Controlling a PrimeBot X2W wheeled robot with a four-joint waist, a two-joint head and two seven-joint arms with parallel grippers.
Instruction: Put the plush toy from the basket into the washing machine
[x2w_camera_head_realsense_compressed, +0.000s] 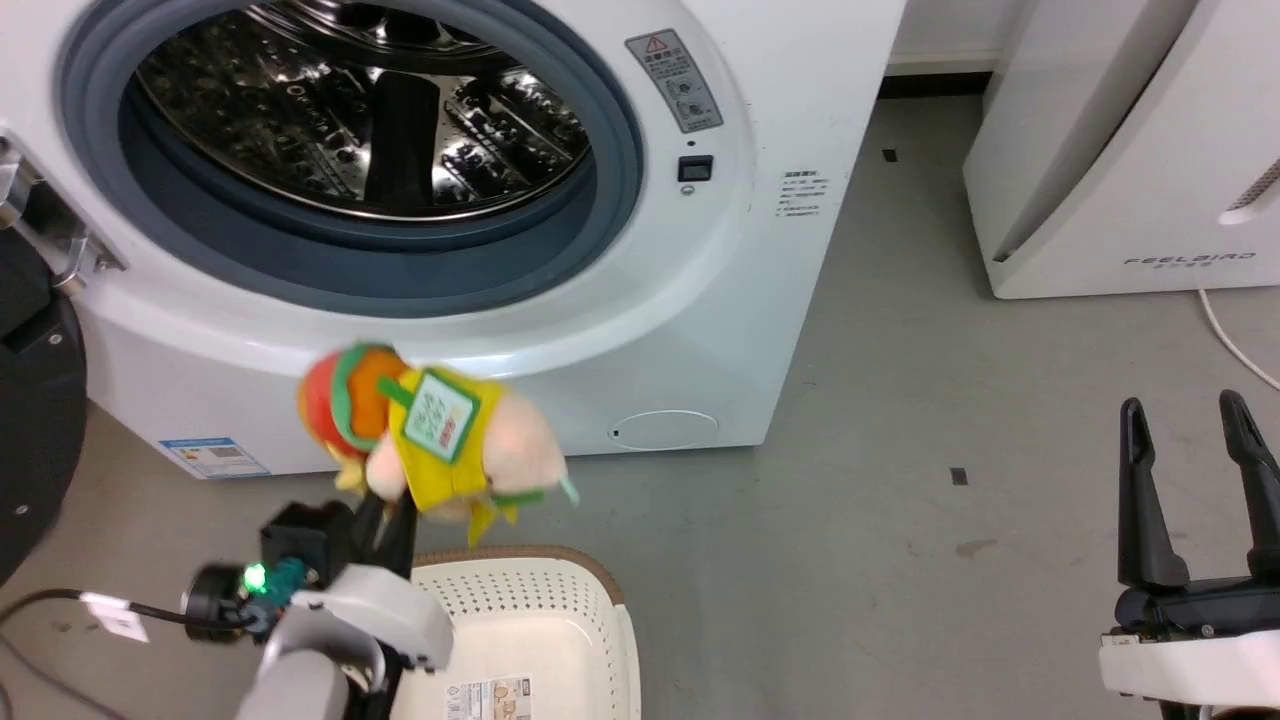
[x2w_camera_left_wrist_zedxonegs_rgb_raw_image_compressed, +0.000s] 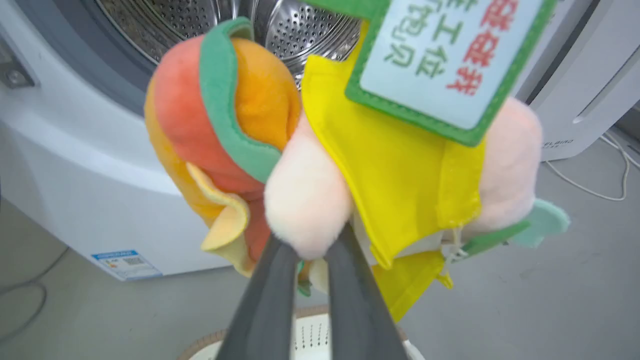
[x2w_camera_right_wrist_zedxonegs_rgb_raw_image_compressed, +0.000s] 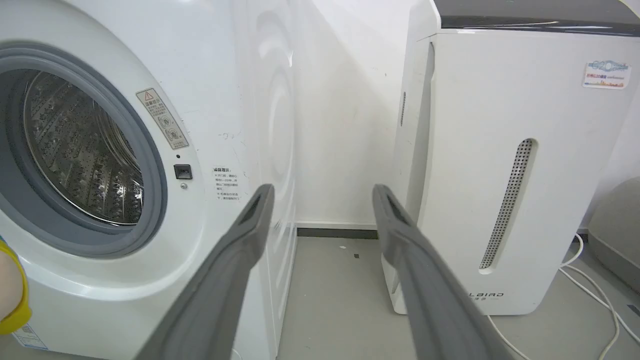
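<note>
The plush toy (x2w_camera_head_realsense_compressed: 425, 440) hangs in the air just below the washing machine's (x2w_camera_head_realsense_compressed: 760, 200) open porthole, above the far rim of the basket (x2w_camera_head_realsense_compressed: 560, 620). My left gripper (x2w_camera_head_realsense_compressed: 385, 515) is shut on one of its peach-pink limbs. In the left wrist view the two fingers pinch that limb of the plush toy (x2w_camera_left_wrist_zedxonegs_rgb_raw_image_compressed: 305, 210), with the steel drum (x2w_camera_left_wrist_zedxonegs_rgb_raw_image_compressed: 300, 30) behind it. My right gripper (x2w_camera_head_realsense_compressed: 1195, 420) stands open and holds nothing at the lower right, over bare floor. In the right wrist view the right gripper (x2w_camera_right_wrist_zedxonegs_rgb_raw_image_compressed: 322, 195) points between the washing machine (x2w_camera_right_wrist_zedxonegs_rgb_raw_image_compressed: 225, 100) and the white appliance.
The washer's dark round door (x2w_camera_head_realsense_compressed: 35, 420) is swung open at the far left. A white FEELBIRD-marked appliance (x2w_camera_head_realsense_compressed: 1130, 150) stands at the right, with a white cable (x2w_camera_head_realsense_compressed: 1235, 345) on the grey floor beside it. A black cable (x2w_camera_head_realsense_compressed: 40, 600) trails from my left wrist.
</note>
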